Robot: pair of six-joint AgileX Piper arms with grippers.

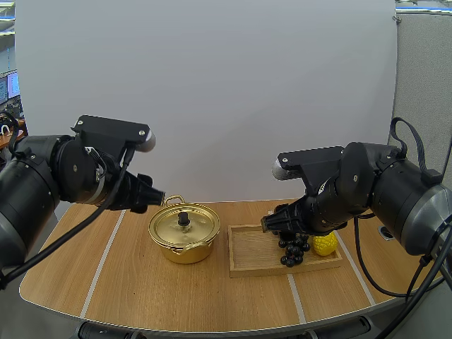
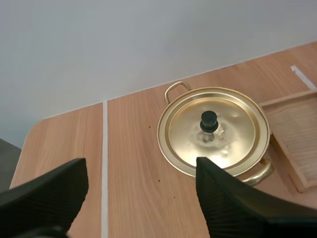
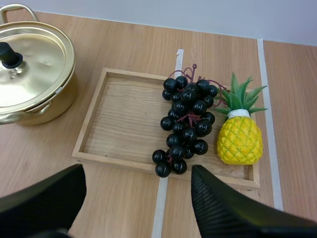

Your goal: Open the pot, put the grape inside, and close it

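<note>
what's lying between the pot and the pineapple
From the pot toward the pineapple: a strip of bare table, the wooden tray with its open floor, then the bunch of grapes beside the pineapple. The right wrist view shows this.

— How was the light over the table [image 1: 141, 282]?
— Bright and even, falling from above; nothing sat in gloom. Shadows were soft: a faint one hugged the base of the pot [image 1: 184, 236], and another lay just under the grapes [image 3: 185, 124] on the tray [image 3: 119, 124].
— Any glare?
— Yes, pale patches on the lid [image 2: 233, 134] round its knob [image 2: 208, 120], just ahead of my left gripper [image 2: 141, 163]. The spread fingers [image 3: 228, 208] of my right gripper [image 3: 137, 171] showed as flat black, with little detail.
— Distortion?
— The high view bowed the table's near edge into a curve.
</note>
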